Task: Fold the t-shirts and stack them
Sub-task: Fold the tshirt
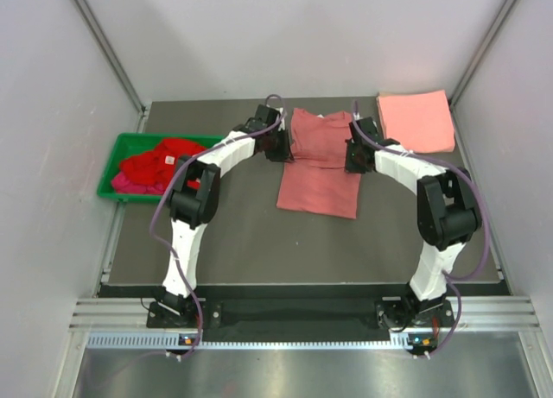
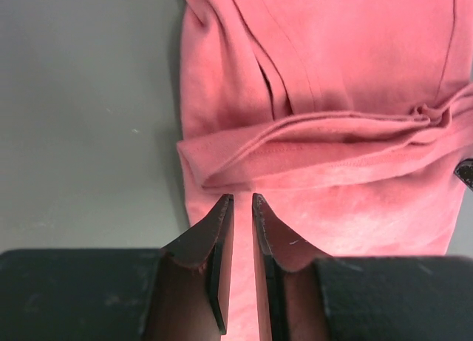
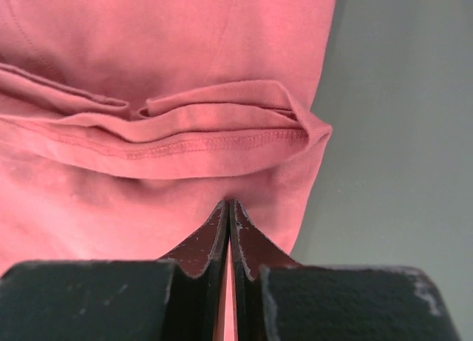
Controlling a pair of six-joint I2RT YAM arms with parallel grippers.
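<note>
My left fingers are nearly shut just over one side of the rose-red tee, holding nothing; my right fingers are shut on nothing over the tee near the opposite edge; the tee lies part-folded mid-bench; farther left, red tees fill the green bin; a folded salmon tee rests at the far right corner.

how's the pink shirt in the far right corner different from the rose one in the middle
The pink shirt is a neat folded square; the rose shirt is longer and only partly folded. The pink shirt lies untouched; the rose shirt has the left claw and right claw over its sides, not gripping it. Both are plain, no print.
</note>
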